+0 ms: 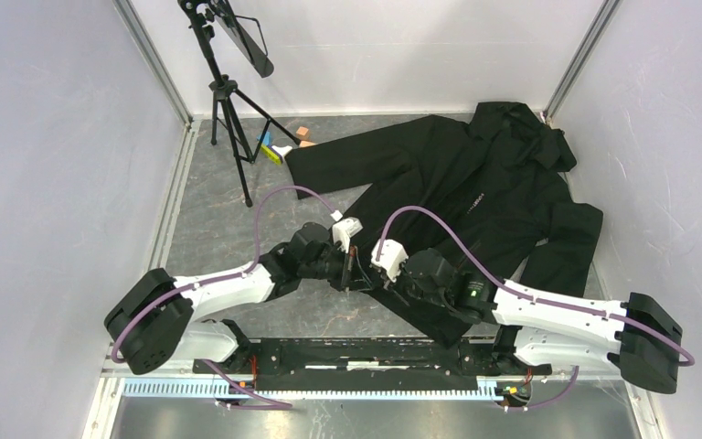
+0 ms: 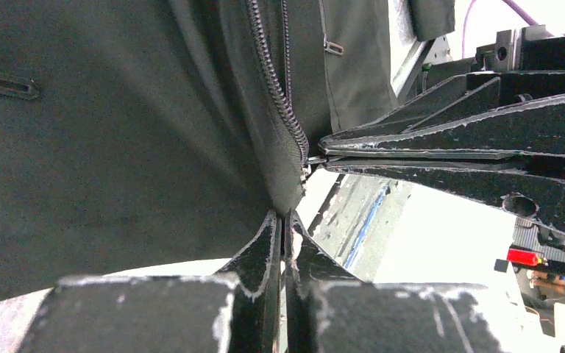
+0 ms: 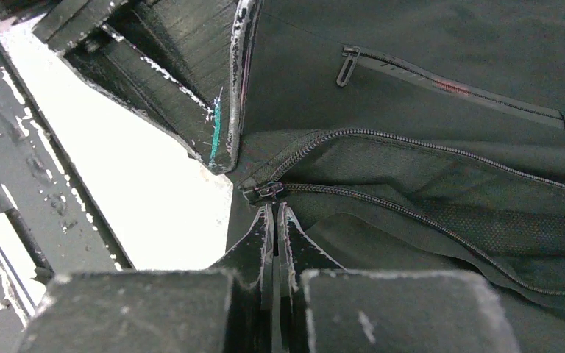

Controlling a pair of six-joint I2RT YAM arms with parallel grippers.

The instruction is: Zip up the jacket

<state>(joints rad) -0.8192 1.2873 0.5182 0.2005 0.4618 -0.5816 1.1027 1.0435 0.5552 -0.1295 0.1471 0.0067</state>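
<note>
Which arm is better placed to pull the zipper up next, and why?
The right. The right gripper is shut on the zipper slider at the jacket hem, teeth apart beyond it. The left gripper only pinches the hem fabric, anchoring it.

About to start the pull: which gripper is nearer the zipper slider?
Right. The right gripper is shut right at the zipper slider; the left gripper pinches the jacket at its bottom edge, just beside it.
</note>
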